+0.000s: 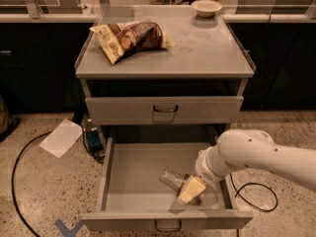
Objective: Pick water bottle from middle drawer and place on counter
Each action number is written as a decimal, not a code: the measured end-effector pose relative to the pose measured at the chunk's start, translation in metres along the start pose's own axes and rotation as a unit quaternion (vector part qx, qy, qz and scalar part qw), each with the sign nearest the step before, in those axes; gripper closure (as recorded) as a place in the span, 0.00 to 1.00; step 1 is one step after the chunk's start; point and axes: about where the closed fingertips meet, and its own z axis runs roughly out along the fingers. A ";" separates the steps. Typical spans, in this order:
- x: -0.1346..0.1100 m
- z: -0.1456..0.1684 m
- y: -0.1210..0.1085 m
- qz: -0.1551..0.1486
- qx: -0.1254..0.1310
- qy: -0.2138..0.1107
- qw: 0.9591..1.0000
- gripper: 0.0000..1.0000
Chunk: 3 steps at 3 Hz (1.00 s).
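The yellow-tipped gripper point(191, 190) on the one white arm point(256, 153) sits low inside the open, wide grey metal middle drawer point(105, 177), at its front right; whether it is apart or clamped I cannot tell; one small clear crinkly plastic water bottle point(171, 178) lies on its side on the drawer floor, its right end meeting the gripper; above is one closed grey drawer point(123, 110); on the flat grey scuffed counter point(202, 51) lies one brown-and-cream snack bag point(131, 37), at the left; one pale bowl point(207, 7) stands near the counter's back right corner; one white sheet of paper point(61, 138) lies on the floor.
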 end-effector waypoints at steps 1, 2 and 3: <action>0.000 0.023 0.012 -0.021 -0.014 -0.004 1.000 0.00; -0.010 0.049 0.028 -0.055 -0.030 -0.012 0.998 0.00; -0.016 0.075 0.037 -0.061 -0.038 -0.016 0.997 0.00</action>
